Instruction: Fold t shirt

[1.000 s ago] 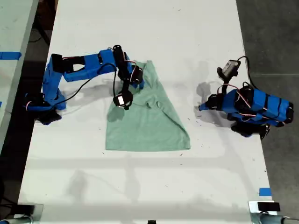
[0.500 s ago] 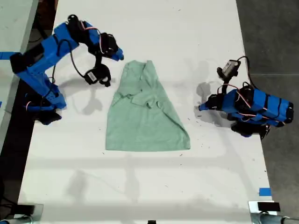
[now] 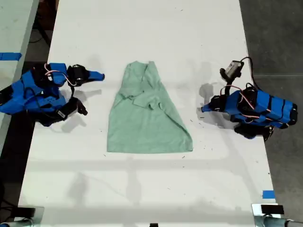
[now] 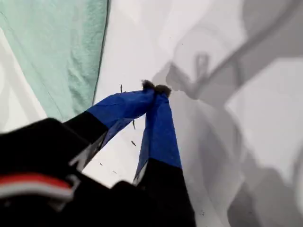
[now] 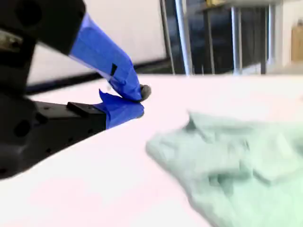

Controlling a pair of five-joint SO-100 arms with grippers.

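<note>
The t shirt [image 3: 149, 118] lies partly folded on the white table [image 3: 142, 189], narrow at its far end and wide at its near end, with a sleeve folded in over the middle. My first gripper [image 3: 203, 109] rests shut and empty at the exterior view's right, a short way off the shirt's edge [image 4: 61, 52]; its tips [image 4: 155, 87] meet over bare table. My second gripper [image 3: 100, 75] is shut and empty at the exterior view's left. It points at the shirt's narrow end [image 5: 236, 165] with a gap between them, and its fingertips [image 5: 139, 97] are closed.
Both blue arms sit folded back at the table's two sides in the exterior view. A blue tape mark [image 3: 268, 194] is near the table's front right corner in that view. A second table [image 3: 14, 28] stands beyond the dark gap at its left.
The arm at the exterior view's left let go of the shirt's upper part, lifted away and folded back down at the left. The shirt stayed put. The other arm has not moved.
</note>
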